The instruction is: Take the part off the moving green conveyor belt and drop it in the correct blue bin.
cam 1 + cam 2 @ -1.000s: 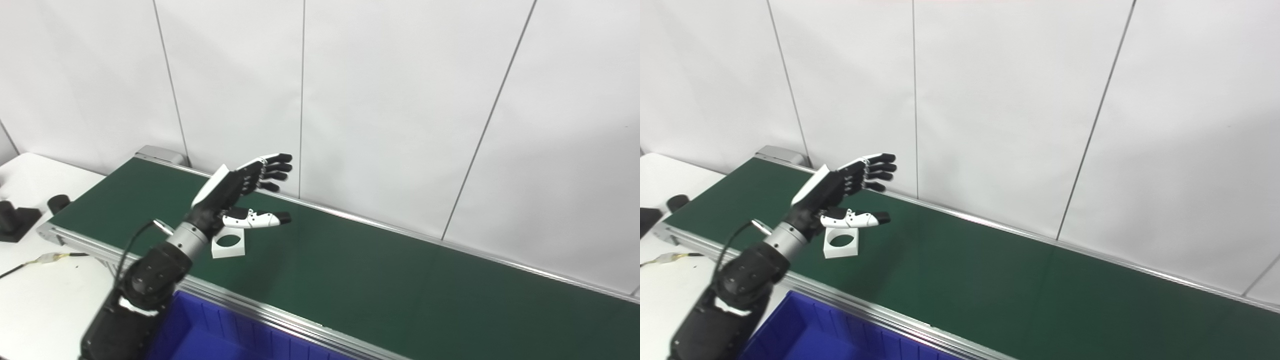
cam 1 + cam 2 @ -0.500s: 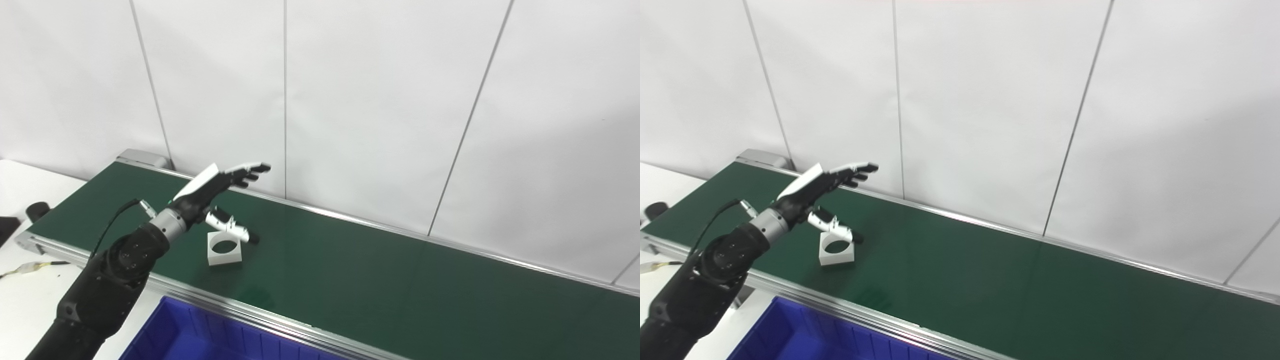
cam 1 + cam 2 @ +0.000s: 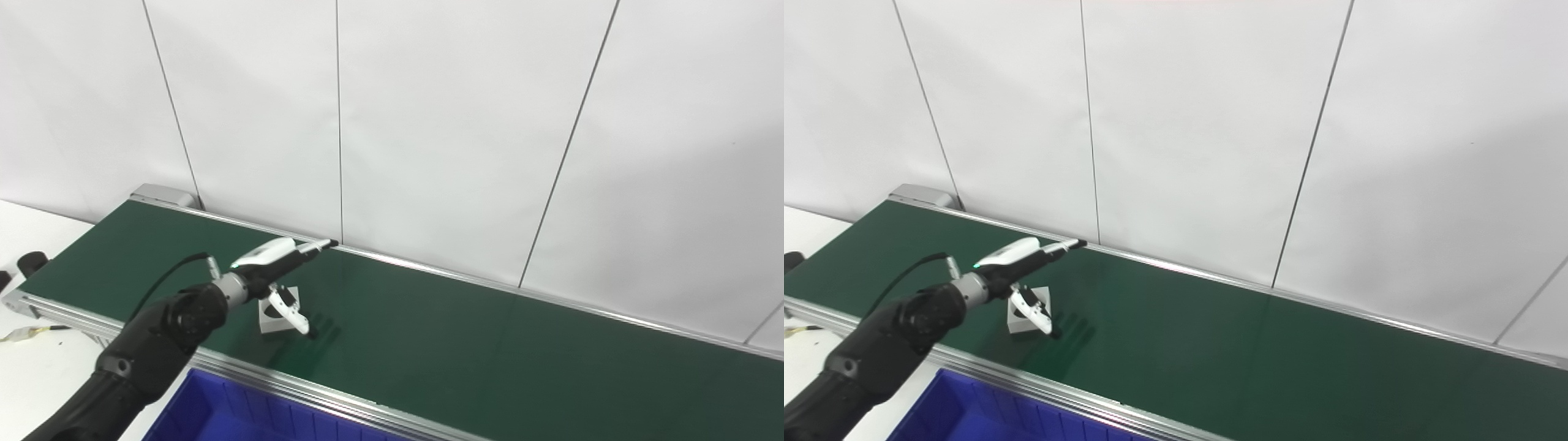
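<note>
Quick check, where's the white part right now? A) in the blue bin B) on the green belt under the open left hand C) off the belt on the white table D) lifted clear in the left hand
B: the white part sits flat on the green conveyor belt, with the left hand spread above it, thumb angled down beside it, nothing gripped.

A green conveyor belt (image 3: 465, 349) crosses the white desk (image 3: 37, 380). A white part (image 3: 272, 321) lies on its left portion; a blue bin (image 3: 245, 416) stands beside its near rail.
</note>
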`<action>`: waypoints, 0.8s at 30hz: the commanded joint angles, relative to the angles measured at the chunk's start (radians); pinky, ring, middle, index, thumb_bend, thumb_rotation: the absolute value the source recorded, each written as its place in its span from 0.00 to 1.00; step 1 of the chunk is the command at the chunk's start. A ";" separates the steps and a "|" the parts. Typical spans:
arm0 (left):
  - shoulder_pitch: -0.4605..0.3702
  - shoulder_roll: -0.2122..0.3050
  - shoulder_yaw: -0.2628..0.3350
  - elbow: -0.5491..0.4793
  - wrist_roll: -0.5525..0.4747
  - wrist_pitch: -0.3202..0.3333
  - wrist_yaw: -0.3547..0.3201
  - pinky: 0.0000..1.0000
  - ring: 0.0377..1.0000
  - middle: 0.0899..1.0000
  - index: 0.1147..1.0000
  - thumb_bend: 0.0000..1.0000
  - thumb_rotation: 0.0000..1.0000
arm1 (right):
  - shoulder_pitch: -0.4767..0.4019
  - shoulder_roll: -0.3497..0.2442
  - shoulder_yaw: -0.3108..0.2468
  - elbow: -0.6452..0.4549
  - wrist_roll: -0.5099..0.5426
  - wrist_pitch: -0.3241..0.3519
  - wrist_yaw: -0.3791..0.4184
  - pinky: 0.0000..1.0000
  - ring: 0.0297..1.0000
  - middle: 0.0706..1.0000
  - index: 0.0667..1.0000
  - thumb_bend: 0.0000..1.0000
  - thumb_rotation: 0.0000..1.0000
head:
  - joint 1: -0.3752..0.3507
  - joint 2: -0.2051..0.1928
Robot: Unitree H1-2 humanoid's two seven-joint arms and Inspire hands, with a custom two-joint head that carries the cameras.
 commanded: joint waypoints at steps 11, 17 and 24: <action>-0.054 -0.018 -0.046 0.068 0.174 0.061 0.144 1.00 1.00 1.00 1.00 1.00 0.23 | -0.008 0.000 -0.016 -0.049 0.005 -0.043 0.027 0.63 0.70 0.74 0.76 0.70 0.00 | -0.002 0.011; -0.073 -0.008 -0.090 0.141 0.240 0.078 0.182 1.00 1.00 1.00 0.99 1.00 0.27 | -0.002 -0.004 -0.018 -0.056 0.001 -0.043 0.031 0.63 0.70 0.74 0.77 0.70 0.00 | -0.001 0.017; -0.078 -0.005 -0.092 0.178 0.215 0.077 0.181 0.94 1.00 0.96 0.87 0.98 0.12 | 0.007 -0.006 -0.023 -0.067 0.017 -0.043 0.047 0.62 0.70 0.74 0.77 0.70 0.00 | 0.003 0.026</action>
